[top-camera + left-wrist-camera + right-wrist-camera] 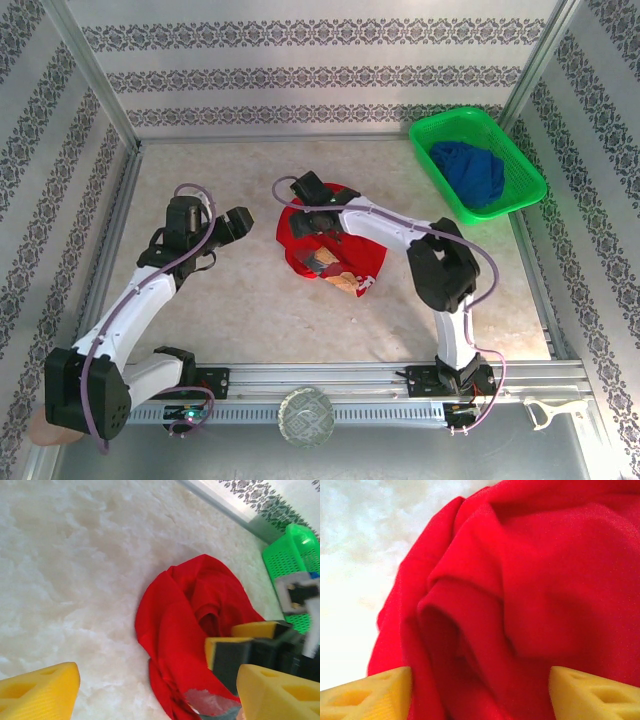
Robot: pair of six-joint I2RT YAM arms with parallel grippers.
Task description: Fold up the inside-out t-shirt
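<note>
- On the table (pixel 250 310), mid-surface: the inside-out t-shirt (pixel 292 242) lies as a crumpled red heap, not spread, no fold made yet. It needs flattening first, I judge.
- T-shirt (pixel 170 620) is bunched in thick overlapping rolls; sleeves and neck can't be told apart, tag not visible. Picking a random lump would likely lift several layers at once.
- My right gripper (pixel 312 223) hangs right over the heap, jaws spread, nothing clamped; red cloth (pixel 560 580) sits between and beyond the fingertips.
- Right gripper (pixel 480 692) tip: best to pinch one outer edge or ridge rather than the deep hollow, so a single layer comes up.
- My left gripper (pixel 240 220) is beside the shirt on its left, apart from it, jaws wide and empty over bare table.
- Left gripper (pixel 160 695) tip: move in to the near left hem, take the opposite edge, then pull the two apart to open the cloth.
- Risk: the fingers of the two arms crowd each other over a small heap.
</note>
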